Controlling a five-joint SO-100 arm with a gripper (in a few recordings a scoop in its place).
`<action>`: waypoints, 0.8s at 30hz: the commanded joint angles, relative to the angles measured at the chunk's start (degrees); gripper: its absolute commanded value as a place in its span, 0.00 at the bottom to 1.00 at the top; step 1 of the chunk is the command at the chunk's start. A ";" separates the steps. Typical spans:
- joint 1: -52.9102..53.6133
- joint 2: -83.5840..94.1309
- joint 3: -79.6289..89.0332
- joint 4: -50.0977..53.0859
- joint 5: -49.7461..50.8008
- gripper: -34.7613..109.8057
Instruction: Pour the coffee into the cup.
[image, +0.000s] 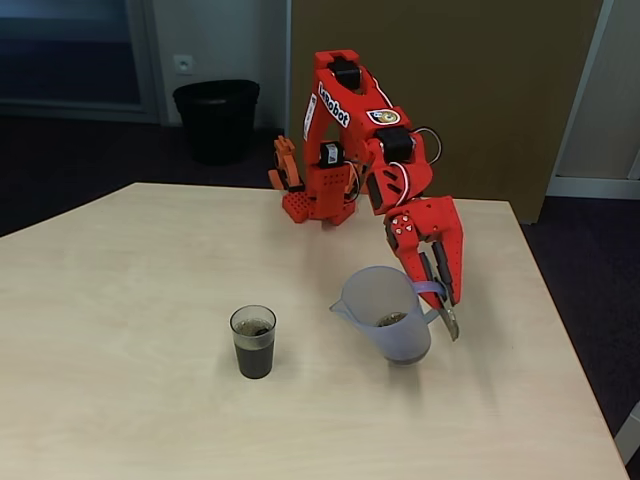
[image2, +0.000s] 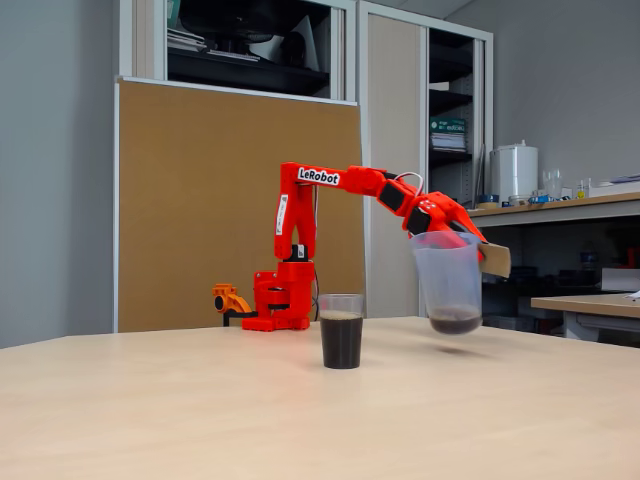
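Reaching arm (image2: 340, 180), fingers (image: 445, 295) gripping lifted jug (image: 385, 315)

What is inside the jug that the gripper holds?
A small amount of dark coffee lies at the bottom of the jug, which hangs just above the table. The cup is well over half full.

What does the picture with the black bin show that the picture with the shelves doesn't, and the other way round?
In a fixed view from higher up, a black bin stands behind the table, and you look down into the jug, with the gripper shut on its handle. In a fixed view from the side, shelves stand behind, and the jug hangs above the table. Both fixed views share the red arm, the cup holding coffee, and a little coffee in the jug.
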 joint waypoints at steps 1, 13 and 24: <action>-3.43 -1.14 -5.80 3.52 -4.48 0.24; -11.95 -7.91 -7.21 1.93 -22.24 0.24; -10.81 -8.96 -3.08 -6.42 -33.66 0.24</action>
